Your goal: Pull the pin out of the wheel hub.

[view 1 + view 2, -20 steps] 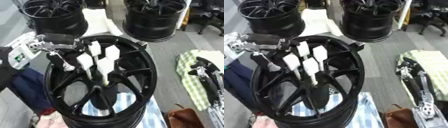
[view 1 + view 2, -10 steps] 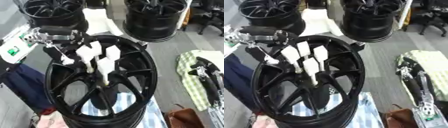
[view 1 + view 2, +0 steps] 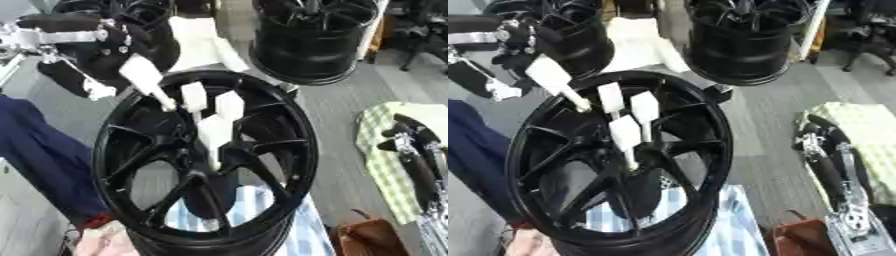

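A large black wheel hub [image 3: 289, 150] lies tilted in the middle. Three white block-topped pins [image 3: 213, 134] stand together near its centre. A fourth white pin [image 3: 143, 74] hangs slanted over the hub's upper left spokes, its thin stem pointing down toward the centre and clear of the other pins. My left hand [image 3: 98, 39], black and silver, comes in from the upper left and is shut on that pin's top. My right hand [image 3: 822, 145] rests at the right edge with relaxed fingers and holds nothing.
Two more black wheels stand at the back, one [image 3: 319, 42] upper right and one [image 3: 579, 42] behind my left hand. A green checked cloth [image 3: 376, 165] lies under my right arm. A blue cloth [image 3: 39, 155] sits left, a brown bag [image 3: 376, 241] lower right.
My left hand has risen toward the upper left with one white pin, drawing it away from the other three at the hub's centre. The whole view has hardly shifted.
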Robot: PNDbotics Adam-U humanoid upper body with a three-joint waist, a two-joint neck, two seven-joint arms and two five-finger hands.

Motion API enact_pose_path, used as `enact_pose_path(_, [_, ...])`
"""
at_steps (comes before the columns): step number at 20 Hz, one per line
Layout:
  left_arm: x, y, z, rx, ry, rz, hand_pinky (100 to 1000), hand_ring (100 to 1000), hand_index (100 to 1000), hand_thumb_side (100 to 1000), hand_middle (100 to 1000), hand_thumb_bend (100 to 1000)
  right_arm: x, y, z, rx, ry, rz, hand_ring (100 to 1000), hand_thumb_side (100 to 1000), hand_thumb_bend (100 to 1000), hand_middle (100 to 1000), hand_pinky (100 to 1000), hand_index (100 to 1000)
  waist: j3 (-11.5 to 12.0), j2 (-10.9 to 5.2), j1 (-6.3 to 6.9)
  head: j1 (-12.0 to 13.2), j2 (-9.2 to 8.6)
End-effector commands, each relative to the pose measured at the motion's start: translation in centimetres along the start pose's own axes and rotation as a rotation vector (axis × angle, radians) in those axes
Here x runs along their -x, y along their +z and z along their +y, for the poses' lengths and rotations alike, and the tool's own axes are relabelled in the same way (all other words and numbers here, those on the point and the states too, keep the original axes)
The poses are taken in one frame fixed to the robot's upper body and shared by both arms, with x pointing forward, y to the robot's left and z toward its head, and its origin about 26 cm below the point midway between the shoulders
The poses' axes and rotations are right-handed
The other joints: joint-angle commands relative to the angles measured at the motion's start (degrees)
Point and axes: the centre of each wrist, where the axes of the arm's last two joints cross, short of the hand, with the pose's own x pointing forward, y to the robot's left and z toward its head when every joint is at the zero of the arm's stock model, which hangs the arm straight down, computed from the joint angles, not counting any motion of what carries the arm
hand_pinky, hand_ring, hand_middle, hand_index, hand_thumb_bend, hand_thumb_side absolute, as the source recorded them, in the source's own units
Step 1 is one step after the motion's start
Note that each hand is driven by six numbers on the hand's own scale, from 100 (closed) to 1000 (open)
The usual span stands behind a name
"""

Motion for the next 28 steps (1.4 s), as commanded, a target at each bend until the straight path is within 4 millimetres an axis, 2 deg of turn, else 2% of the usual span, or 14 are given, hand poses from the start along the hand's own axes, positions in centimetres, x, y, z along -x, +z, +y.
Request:
enact_pose_path(1, [0.3, 4.5, 2.1, 0.178, -0.166, -0.042, 176, 1000, 489, 147, 224, 100, -0.5, -0.4, -0.7, 0.013, 0.012, -0.020, 545, 661, 100, 578, 665, 834, 0.3, -0.61, -0.02, -0.3, -0.14])
enact_pose_path(7, [2.3, 9.9, -0.4, 0.212, -0.052, 0.142, 199, 1000, 513, 151, 253, 100, -0.5, -0.5, -0.6, 0.015, 0.008, -0.022, 545, 661, 100, 578, 665, 834, 0.6, -0.42, -0.35, -0.4, -0.14])
enact_pose_path(9, [3.4, 11.7, -1.9, 0.235, 0.011, 0.229, 214, 1000, 527, 146, 269, 100, -0.5, -0.5, -0.7, 0.022, 0.007, -0.021, 545, 661, 100, 578, 665, 834, 0.8, -0.32, -0.48, -0.6, -0.14])
enact_pose_path(11, [4.8, 14.1, -4.7, 0.272, 0.094, 0.329, 243, 1000, 550, 142, 297, 100, -0.5, -0.4, -0.6, 0.022, 0.006, -0.021, 545, 661, 100, 578, 665, 834, 0.6, -0.33, -0.57, -0.4, -0.14])
enact_pose_path(15, [6.5, 18.2, -9.5, 0.320, 0.223, 0.488, 387, 1000, 663, 139, 423, 100, -0.5, -0.4, -0.6, 0.022, 0.002, -0.020, 545, 661, 100, 578, 666, 834, 0.5, -0.26, -0.78, -0.6, -0.14])
enact_pose_path(16, [6.8, 18.9, -10.5, 0.327, 0.253, 0.519, 496, 1000, 738, 129, 520, 100, -0.5, -0.4, -0.6, 0.023, 0.002, -0.020, 545, 661, 100, 578, 665, 834, 0.6, -0.24, -0.84, -0.7, -0.14])
enact_pose_path(17, [7.0, 19.6, -11.5, 0.336, 0.282, 0.551, 557, 1000, 777, 212, 590, 106, -0.5, -0.4, -0.6, 0.025, 0.002, -0.019, 545, 661, 100, 578, 665, 834, 0.7, -0.23, -0.90, -0.7, -0.14])
enact_pose_path(18, [7.2, 20.2, -12.4, 0.342, 0.305, 0.576, 614, 1000, 827, 332, 675, 165, -0.5, -0.4, -0.6, 0.025, 0.001, -0.019, 545, 661, 100, 578, 666, 834, 0.7, -0.22, -0.96, -0.7, -0.14])
enact_pose_path(19, [7.3, 20.7, -13.3, 0.343, 0.329, 0.600, 642, 1000, 858, 408, 719, 199, -0.5, -0.4, -0.5, 0.026, 0.001, -0.019, 545, 661, 100, 578, 666, 834, 0.8, -0.21, -1.03, -0.8, -0.14])
enact_pose_path(20, [7.4, 21.1, -14.0, 0.337, 0.346, 0.618, 688, 1000, 899, 551, 782, 260, -0.5, -0.4, -0.5, 0.026, 0.000, -0.018, 545, 661, 100, 578, 666, 834, 0.8, -0.20, -1.10, -0.9, -0.14])
enact_pose_path(22, [7.4, 21.6, -15.3, 0.306, 0.377, 0.644, 713, 1000, 930, 728, 828, 330, -0.5, -0.4, -0.5, 0.028, 0.000, -0.017, 545, 661, 100, 578, 666, 834, 1.0, -0.18, -1.24, -0.9, -0.14])
enact_pose_path(24, [7.2, 21.7, -16.1, 0.274, 0.395, 0.654, 723, 1000, 937, 798, 849, 337, -0.4, -0.3, -0.5, 0.029, -0.001, -0.016, 545, 661, 100, 578, 666, 834, 1.1, -0.16, -1.36, -1.0, -0.14])
enact_pose_path(26, [7.0, 21.5, -16.7, 0.243, 0.406, 0.652, 717, 1000, 929, 808, 838, 287, -0.5, -0.3, -0.5, 0.030, -0.003, -0.016, 545, 661, 100, 578, 666, 834, 1.3, -0.12, -1.46, -1.1, -0.14])
enact_pose_path(28, [6.7, 21.3, -16.8, 0.222, 0.415, 0.649, 717, 1000, 929, 808, 838, 287, -0.5, -0.3, -0.5, 0.030, -0.003, -0.016, 545, 661, 100, 578, 666, 834, 1.4, -0.10, -1.50, -1.1, -0.14])
